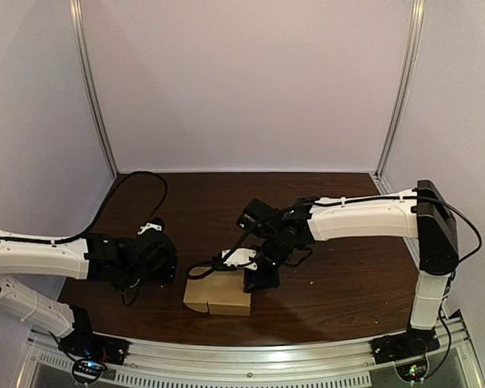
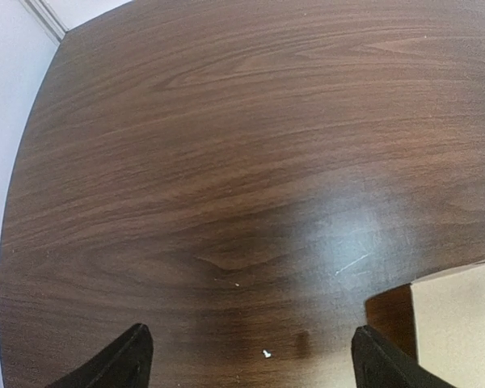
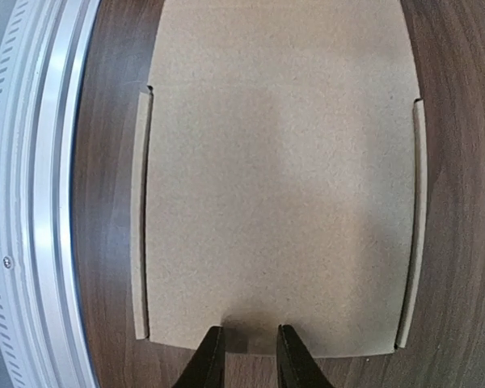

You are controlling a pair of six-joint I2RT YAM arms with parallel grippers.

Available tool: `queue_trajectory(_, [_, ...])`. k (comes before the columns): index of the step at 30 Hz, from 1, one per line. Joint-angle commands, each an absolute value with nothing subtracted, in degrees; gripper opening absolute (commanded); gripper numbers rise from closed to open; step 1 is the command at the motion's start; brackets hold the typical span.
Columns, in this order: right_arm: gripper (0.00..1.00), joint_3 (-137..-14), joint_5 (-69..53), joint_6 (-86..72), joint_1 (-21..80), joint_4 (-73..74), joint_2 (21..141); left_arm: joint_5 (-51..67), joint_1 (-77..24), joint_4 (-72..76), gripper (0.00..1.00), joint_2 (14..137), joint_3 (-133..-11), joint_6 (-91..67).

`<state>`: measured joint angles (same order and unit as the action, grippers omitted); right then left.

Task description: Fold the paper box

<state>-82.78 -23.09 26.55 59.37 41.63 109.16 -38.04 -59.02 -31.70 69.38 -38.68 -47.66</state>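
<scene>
The tan paper box (image 1: 218,295) lies near the table's front edge, with a seam down its near face. In the right wrist view its flat top panel (image 3: 279,162) fills the frame, with narrow side flaps at the left and right edges. My right gripper (image 1: 259,279) is at the box's far right edge. Its tips (image 3: 246,343) stand a narrow gap apart over the panel's edge, and nothing shows between them. My left gripper (image 1: 166,259) sits just left of the box, wide open (image 2: 250,364) over bare wood. A corner of the box (image 2: 461,323) shows by its right finger.
A metal rail (image 1: 250,356) runs along the table's near edge, close in front of the box (image 3: 40,202). White walls and metal posts close off the back and sides. A small white crumb (image 2: 266,353) lies on the wood between the left fingers.
</scene>
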Motion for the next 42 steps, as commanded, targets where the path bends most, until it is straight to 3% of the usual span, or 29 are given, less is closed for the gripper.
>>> queue_trajectory(1, [0.22, -82.85, -22.67, 25.92, 59.15, 42.20, 111.04, -37.34, -59.00, -31.28, 0.88, 69.68, -39.46, -48.17])
queue_trajectory(17, [0.19, -72.05, -20.56, 28.92, 55.67, 40.89, 106.25, -41.10, -59.05, -32.51, 0.87, 63.59, -36.79, -49.13])
queue_trajectory(31, [0.20, -71.21, -21.61, 27.42, 54.37, 38.36, 106.56, -36.35, -58.99, -28.30, 0.83, 72.74, -36.87, -50.56])
queue_trajectory(38, [0.23, -72.60, -31.66, 19.46, 54.32, 34.77, 99.40, -39.66, -58.99, -29.66, 0.83, 67.34, -36.33, -49.76])
queue_trajectory(42, [0.18, -76.43, -37.29, 9.31, 54.43, 30.42, 104.36, -41.28, -59.03, -31.76, 0.84, 65.97, -37.24, -49.28])
